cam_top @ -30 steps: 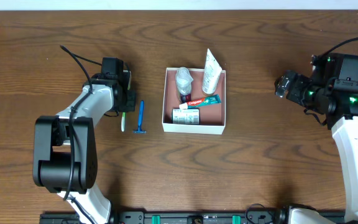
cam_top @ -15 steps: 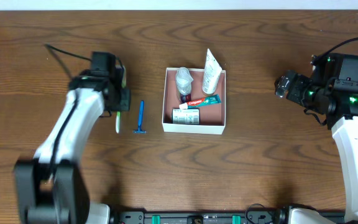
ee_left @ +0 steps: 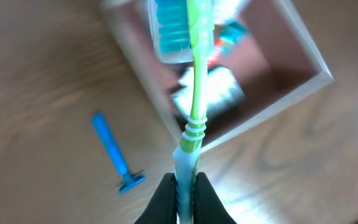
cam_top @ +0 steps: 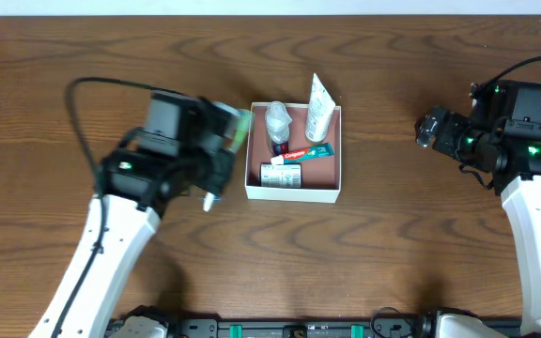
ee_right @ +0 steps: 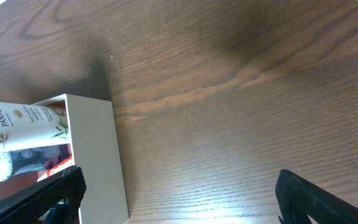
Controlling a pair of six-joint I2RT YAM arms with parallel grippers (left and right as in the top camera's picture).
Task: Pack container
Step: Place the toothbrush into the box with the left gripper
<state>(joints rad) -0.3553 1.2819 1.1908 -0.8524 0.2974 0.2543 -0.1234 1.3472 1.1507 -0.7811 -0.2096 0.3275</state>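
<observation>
Flagging main risk: left gripper [ee_left: 184,186] is pinching the toothbrush [ee_left: 194,93] near its middle, jaws nearly closed on it, so the white tail end and blue bristle head are sticking out either side w/ little support. Judging from that grip, the brush could be swivelling or slipping in the pinch during the carry; wrist view is blurring, which suggests a quick swing. Second risk: the container [cam_top: 294,194] is already filling up w/ a toothpaste [cam_top: 306,152], a clear bottle [cam_top: 278,120] and other toiletries, so a brush let go too high or too flat could be ending up propped on them, w/ one end hanging over the rim. Coming in low could be knocking the near wall and shoving the container across the table [cam_top: 393,263]. Re position: container is sitting mid-table. In the wrist view it is lying just ahead of the left fingertips, near corner close to them, brush head appearing over its inside. A razor [ee_left: 114,155] is waiting outside. Right gripper [ee_right: 179,193] is hanging w/ fingers spread wide, holding nothing, well apart from the container's right wall.
</observation>
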